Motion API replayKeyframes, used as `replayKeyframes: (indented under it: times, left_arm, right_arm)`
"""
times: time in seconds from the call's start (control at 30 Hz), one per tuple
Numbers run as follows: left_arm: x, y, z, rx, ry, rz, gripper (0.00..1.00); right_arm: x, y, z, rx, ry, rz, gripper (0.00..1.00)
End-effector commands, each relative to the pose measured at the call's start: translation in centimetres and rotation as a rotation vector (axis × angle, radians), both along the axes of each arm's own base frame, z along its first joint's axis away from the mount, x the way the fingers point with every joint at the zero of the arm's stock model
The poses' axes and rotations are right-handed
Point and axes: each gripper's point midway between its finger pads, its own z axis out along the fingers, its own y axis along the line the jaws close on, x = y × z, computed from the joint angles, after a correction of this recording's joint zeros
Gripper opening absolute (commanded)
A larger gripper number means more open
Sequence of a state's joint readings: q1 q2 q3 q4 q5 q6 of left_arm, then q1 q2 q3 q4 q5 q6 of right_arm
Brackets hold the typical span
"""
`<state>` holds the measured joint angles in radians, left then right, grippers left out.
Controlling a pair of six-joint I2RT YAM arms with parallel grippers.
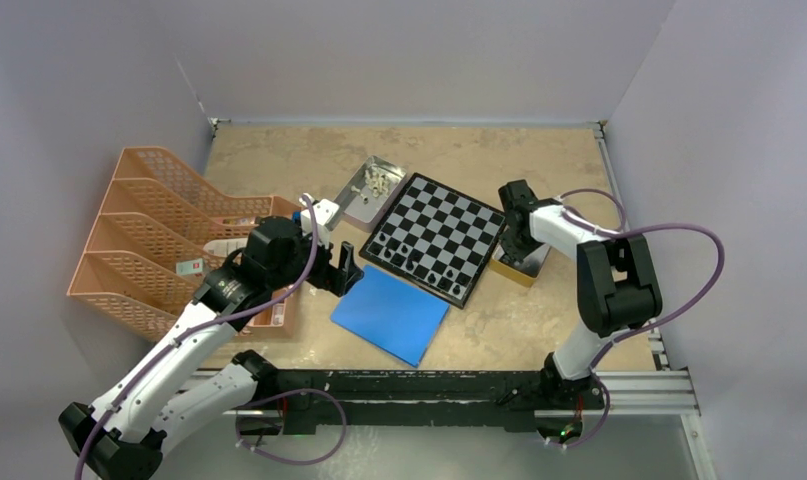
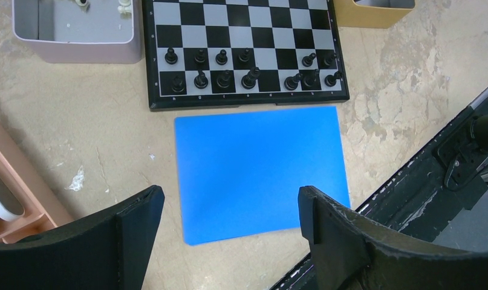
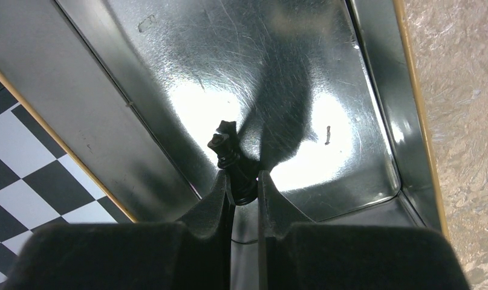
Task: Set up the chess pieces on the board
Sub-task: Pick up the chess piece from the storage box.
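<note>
The black and silvery-white chessboard (image 1: 434, 237) lies mid-table, with several black pieces (image 2: 223, 77) on its two near rows. My right gripper (image 3: 244, 180) is shut on a black chess piece (image 3: 234, 164) inside a shiny metal tin (image 3: 350, 72), just right of the board (image 3: 23, 175); in the top view it (image 1: 517, 232) is over that gold-rimmed tin (image 1: 524, 268). My left gripper (image 2: 229, 208) is open and empty, near the far left corner of the blue sheet (image 2: 259, 169). Pale cream pieces (image 1: 376, 182) lie in a grey tin (image 1: 364, 210) at the board's far left.
An orange mesh file rack (image 1: 149, 240) stands at the left, close to my left arm. The blue square sheet (image 1: 391, 313) lies in front of the board. The black arm rail (image 1: 429, 385) runs along the near edge. Walls close in the back and sides.
</note>
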<state>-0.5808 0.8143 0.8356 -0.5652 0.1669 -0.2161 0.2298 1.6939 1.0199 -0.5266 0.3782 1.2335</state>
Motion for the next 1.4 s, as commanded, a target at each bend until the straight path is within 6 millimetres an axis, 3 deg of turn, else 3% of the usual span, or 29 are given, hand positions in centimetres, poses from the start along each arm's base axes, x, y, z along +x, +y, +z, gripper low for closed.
replayKeyframes:
  times: [0.0,0.33,0.63,0.73,0.93,1.07,1.37]
  left_arm:
    - [0.3,-0.1,0.3,-0.002,-0.023,-0.003,0.81]
    - [0.2,-0.2,0.3,-0.003,-0.02,-0.01,0.81]
    - [0.1,-0.2,0.5,-0.009,-0.025,-0.014,0.81]
    - [0.1,-0.2,0.5,-0.009,-0.026,-0.013,0.81]
    - [0.2,-0.1,0.4,-0.005,-0.025,-0.009,0.81]
    - [0.2,-0.2,0.4,-0.003,-0.023,-0.01,0.81]
    - [0.3,-0.1,0.3,-0.002,-0.021,-0.004,0.81]
  right_arm:
    - [-0.6,-1.2,0.9,-0.048,-0.003,-0.037,0.02]
    - [-3.7,0.6,-0.8,0.046,0.031,0.038,0.0]
    - [-4.6,4.3,-0.1,0.18,0.001,0.098,0.0]
    - [-4.6,4.6,0.4,0.19,-0.012,0.087,0.0]
    - [-4.8,4.5,0.8,0.196,-0.028,0.079,0.0]
    - [-4.8,3.3,1.2,0.141,-0.05,0.04,0.0]
    - [-2.2,0.4,5.1,-0.023,-0.175,-0.006,0.0]
